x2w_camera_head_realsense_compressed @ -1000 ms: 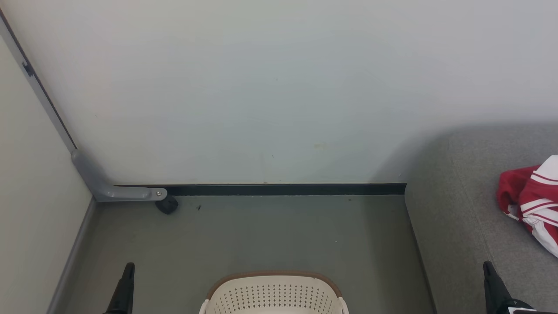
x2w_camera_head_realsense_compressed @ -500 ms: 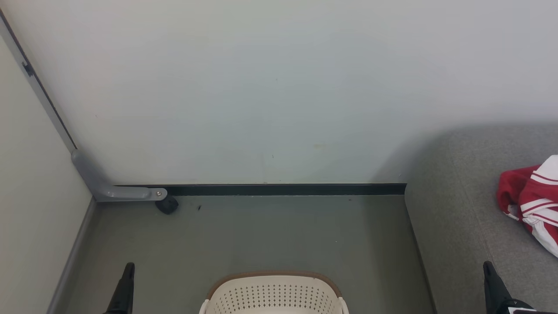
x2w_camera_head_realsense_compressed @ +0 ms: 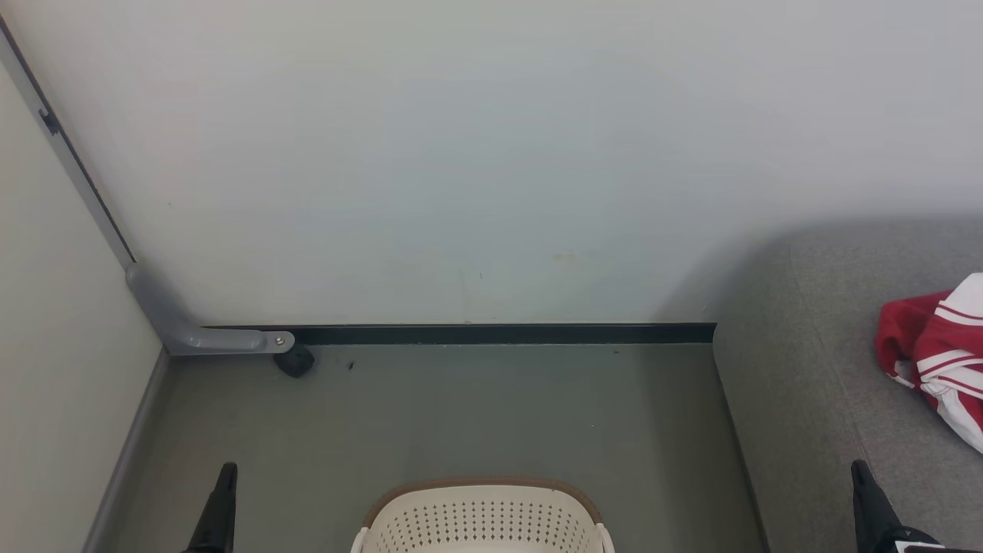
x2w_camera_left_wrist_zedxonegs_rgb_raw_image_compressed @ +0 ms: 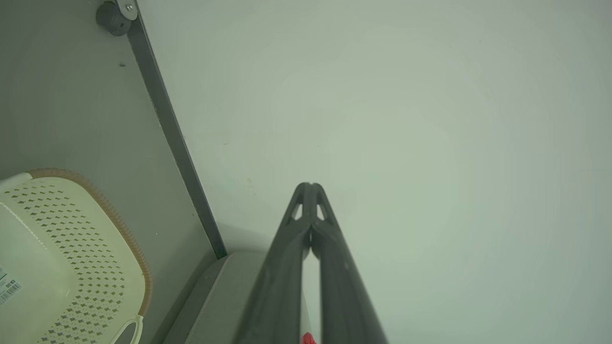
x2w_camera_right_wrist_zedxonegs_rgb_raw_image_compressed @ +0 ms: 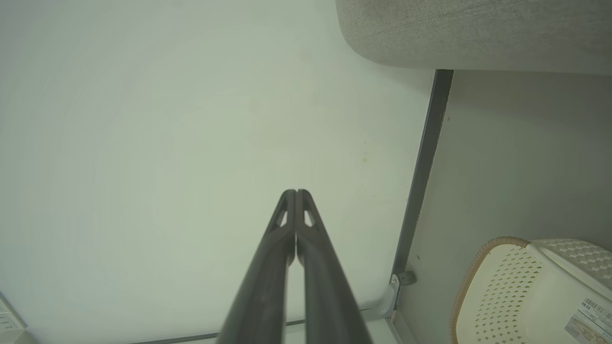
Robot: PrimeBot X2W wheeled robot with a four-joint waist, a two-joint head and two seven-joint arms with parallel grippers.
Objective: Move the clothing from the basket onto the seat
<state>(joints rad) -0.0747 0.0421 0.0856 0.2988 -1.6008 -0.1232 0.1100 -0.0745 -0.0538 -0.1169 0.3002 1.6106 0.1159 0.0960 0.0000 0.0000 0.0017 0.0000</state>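
Observation:
Red clothing with white stripes lies on the grey seat at the right edge of the head view. The cream basket with its brown rim stands on the floor at the bottom middle; what I see of its inside holds no fabric. It also appears as the basket in the left wrist view and the basket in the right wrist view. My left gripper rises at the lower left and my right gripper at the lower right. Both are shut with nothing between them, as the left gripper and right gripper show.
A pale wall with a dark baseboard stands straight ahead. A grey bracket with a small black wheel sits in the left corner, beside a side panel. Grey floor stretches between basket and wall.

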